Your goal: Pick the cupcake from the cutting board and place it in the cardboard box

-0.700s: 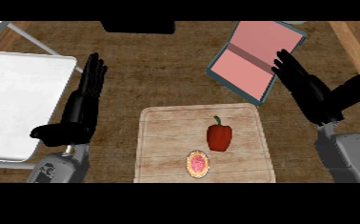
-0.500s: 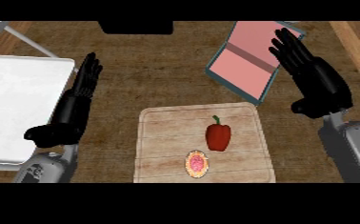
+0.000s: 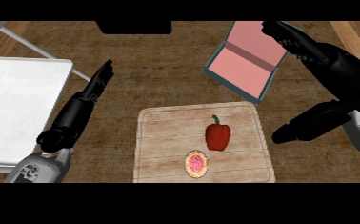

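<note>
A dark brown wood-grain table [image 3: 162, 70] is filling the frame. A large flat white sheet-like surface [image 3: 28, 108] is lying at the left edge, with a thin pale bar [image 3: 32, 46] running diagonally above it. A black rectangular object [image 3: 134, 26] is sitting at the top centre, cut off by the frame.

In the lower centre, a pale rectangular wooden cutting board [image 3: 175, 127] is lying flat on the table. In the upper right, an open cardboard box with a pink inside and teal-grey walls [image 3: 246, 58] is sitting at a tilt, its near corner touching the board's upper right corner.

The black left robot hand [image 3: 84, 104] is showing at the left of the frame, between the white surface and the board, its fingers straight and together, pointing toward the top and holding nothing. The black right robot hand [image 3: 327, 66] is showing at the right edge, its fingers stretched out over the box's upper right corner and its thumb [image 3: 309, 125] spread wide below, holding nothing.

A red bell pepper with a green stem [image 3: 217, 134] is lying on the right half of the board. The small round cupcake with pink frosting [image 3: 197, 163] is sitting on the board's lower edge, just beside the pepper, well apart from both hands.
</note>
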Tool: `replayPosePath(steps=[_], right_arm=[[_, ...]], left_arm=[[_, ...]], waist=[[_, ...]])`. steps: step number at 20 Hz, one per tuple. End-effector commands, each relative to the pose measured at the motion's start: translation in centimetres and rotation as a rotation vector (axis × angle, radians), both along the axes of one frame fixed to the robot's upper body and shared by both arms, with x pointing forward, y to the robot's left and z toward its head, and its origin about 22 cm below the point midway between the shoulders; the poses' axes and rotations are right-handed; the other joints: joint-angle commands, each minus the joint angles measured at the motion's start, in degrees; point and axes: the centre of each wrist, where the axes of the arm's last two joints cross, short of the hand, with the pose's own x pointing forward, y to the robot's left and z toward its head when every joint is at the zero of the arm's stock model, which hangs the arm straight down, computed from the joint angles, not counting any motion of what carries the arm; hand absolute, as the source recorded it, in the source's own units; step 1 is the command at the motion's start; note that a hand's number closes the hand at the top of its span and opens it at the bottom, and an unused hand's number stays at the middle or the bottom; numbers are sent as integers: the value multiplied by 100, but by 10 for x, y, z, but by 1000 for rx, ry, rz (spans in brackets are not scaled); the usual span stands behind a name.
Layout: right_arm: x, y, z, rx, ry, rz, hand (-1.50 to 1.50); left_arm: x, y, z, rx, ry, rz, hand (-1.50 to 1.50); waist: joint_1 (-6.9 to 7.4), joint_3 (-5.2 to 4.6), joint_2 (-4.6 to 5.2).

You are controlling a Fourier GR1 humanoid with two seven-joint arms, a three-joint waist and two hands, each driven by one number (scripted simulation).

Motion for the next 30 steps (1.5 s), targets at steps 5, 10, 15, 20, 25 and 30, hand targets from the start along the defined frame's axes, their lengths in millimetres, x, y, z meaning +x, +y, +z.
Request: replayPosePath(steps=[5,10,15,20,25,30], right_arm=[[-17,17,7,-270,-259,197,-150],[-39,44,20,-589,-297,217,-150],[-69,78,25,-795,-337,292,-150],[-104,104,22,-938,-368,268,-150],[-104,128,15,-1069,-316,226,-150],[-130,138,-5,-1094,-253,225,-150]], left_arm=[[12,11,21,88,2,7,0],[5,17,11,93,-10,-5,0],[16,26,25,83,-16,7,0],[17,23,11,93,-4,10,0],[10,26,11,80,-1,-11,0],[23,27,27,88,-38,-5,0]], waist=[[-2,15,5],[13,3,-24],[3,1,-19],[-52,1,-16],[24,3,0],[-25,8,6]])
